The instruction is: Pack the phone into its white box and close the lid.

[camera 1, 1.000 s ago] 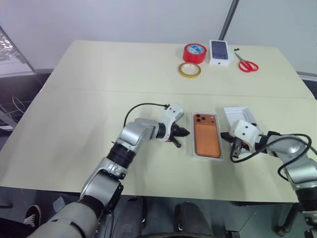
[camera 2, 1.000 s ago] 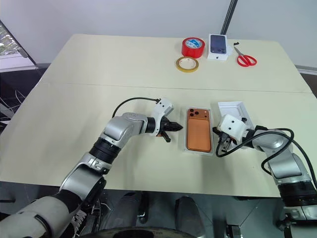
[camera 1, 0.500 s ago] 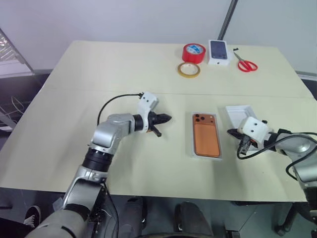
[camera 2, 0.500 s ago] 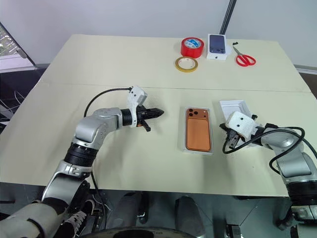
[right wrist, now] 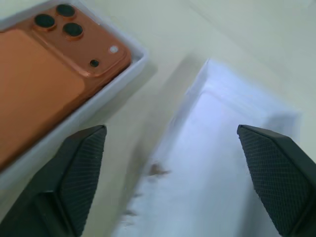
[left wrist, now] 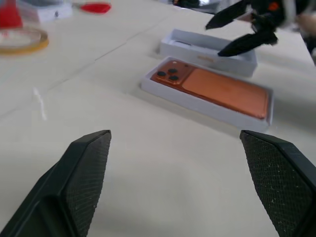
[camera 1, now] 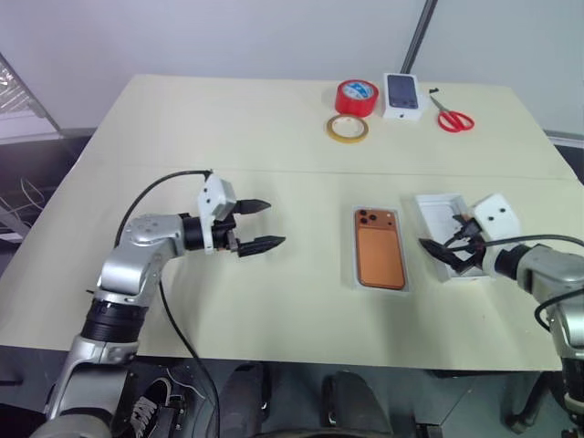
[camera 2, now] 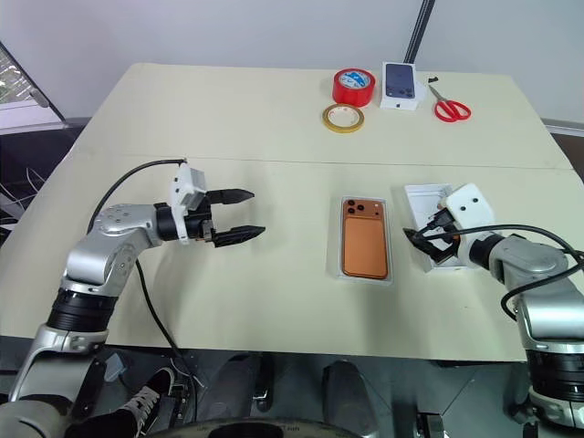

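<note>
Orange phone (camera 1: 380, 258) lies in the white box (camera 1: 354, 270); both claws gape wide, empty.

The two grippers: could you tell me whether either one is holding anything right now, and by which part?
Nothing is held. The left gripper is open over bare table, and the right gripper is open above the lid.

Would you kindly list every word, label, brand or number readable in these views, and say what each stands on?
No text can be read.
Red tape roll: a pale label on top, too blurred to read.
Small white box: a printed phone picture, no legible words.
Phone: no visible marking.
</note>
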You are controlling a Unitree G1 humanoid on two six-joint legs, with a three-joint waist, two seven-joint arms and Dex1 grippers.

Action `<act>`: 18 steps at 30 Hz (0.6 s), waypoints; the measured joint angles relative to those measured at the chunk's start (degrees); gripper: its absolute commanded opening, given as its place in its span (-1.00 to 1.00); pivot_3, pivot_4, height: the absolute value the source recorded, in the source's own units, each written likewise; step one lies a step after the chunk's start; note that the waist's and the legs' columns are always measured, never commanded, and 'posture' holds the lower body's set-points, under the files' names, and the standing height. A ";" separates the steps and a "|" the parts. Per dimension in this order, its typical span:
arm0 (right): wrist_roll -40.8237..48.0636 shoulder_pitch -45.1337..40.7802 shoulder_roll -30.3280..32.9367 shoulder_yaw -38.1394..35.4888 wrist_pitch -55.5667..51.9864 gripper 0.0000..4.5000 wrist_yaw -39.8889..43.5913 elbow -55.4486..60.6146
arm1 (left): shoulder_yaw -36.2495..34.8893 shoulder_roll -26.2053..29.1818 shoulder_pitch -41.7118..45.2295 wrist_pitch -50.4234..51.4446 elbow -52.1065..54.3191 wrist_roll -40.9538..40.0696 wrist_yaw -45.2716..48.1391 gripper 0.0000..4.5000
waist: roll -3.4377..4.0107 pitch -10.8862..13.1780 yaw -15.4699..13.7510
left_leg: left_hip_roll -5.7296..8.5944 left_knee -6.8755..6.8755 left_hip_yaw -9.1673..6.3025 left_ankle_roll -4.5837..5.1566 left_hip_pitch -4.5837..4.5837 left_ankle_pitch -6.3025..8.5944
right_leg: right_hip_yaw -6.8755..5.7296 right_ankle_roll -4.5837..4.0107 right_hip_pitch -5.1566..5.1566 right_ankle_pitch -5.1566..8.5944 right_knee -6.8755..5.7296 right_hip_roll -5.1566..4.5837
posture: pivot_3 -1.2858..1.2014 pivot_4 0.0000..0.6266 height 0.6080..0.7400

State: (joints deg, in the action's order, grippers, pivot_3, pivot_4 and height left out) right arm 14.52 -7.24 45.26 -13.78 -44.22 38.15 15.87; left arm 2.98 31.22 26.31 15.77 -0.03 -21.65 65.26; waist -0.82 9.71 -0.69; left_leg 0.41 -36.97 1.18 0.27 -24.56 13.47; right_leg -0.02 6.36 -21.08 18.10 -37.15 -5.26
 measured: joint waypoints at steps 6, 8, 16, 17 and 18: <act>4.13 -3.44 0.39 0.92 -16.67 0.99 -2.12 3.00 | -0.04 0.44 -0.90 -6.82 -1.79 -0.36 4.51 0.97 | 0.01 0.00 0.14 | 0.00 0.02 0.01 0.04 -0.06 0.02 | 0.01 -0.14 -0.11 0.07 -0.01 -0.04 | 0.03 -0.52 0.82; 4.88 -6.15 1.63 2.11 -22.05 0.99 -2.44 2.83 | -0.05 0.02 -0.93 -8.75 -2.15 -0.16 4.17 0.97 | 0.03 0.00 0.15 | 0.00 0.02 0.01 0.05 -0.10 0.02 | 0.02 -0.12 -0.15 0.06 -0.02 -0.05 | 0.03 -0.52 0.82; 7.59 -18.50 4.68 8.87 -37.55 0.99 -2.27 -0.69 | 0.58 -2.29 -3.30 -11.78 -1.40 -0.01 1.98 0.97 | 0.05 -0.01 0.47 | 0.00 0.01 0.01 0.06 -0.29 0.01 | 0.01 0.03 -0.35 -0.02 -0.03 -0.04 | 0.03 -0.52 0.82; 7.91 -19.60 5.08 9.80 -38.41 0.99 -2.07 -1.58 | 0.65 -2.36 -3.76 -11.88 -1.30 0.00 1.78 0.97 | 0.05 -0.01 0.50 | 0.01 0.00 0.01 0.06 -0.31 0.01 | 0.01 0.03 -0.36 -0.02 -0.03 -0.04 | 0.03 -0.52 0.82; 8.19 -20.49 5.35 10.72 -39.13 0.99 -1.95 -2.45 | 0.69 -2.44 -4.06 -11.89 -1.19 0.02 1.56 0.97 | 0.04 -0.01 0.46 | 0.01 -0.01 0.01 0.07 -0.33 0.01 | -0.01 0.03 -0.36 -0.02 -0.03 -0.04 | 0.03 -0.52 0.82</act>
State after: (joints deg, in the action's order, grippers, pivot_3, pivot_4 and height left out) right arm 22.71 -27.73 50.61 -3.06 -83.34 36.20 13.42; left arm 3.67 28.78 22.25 3.89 -1.22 -21.64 66.81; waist -0.78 9.71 -0.23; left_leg 0.41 -36.98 1.19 0.34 -24.89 13.48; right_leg -0.03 6.39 -21.45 18.08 -37.17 -5.30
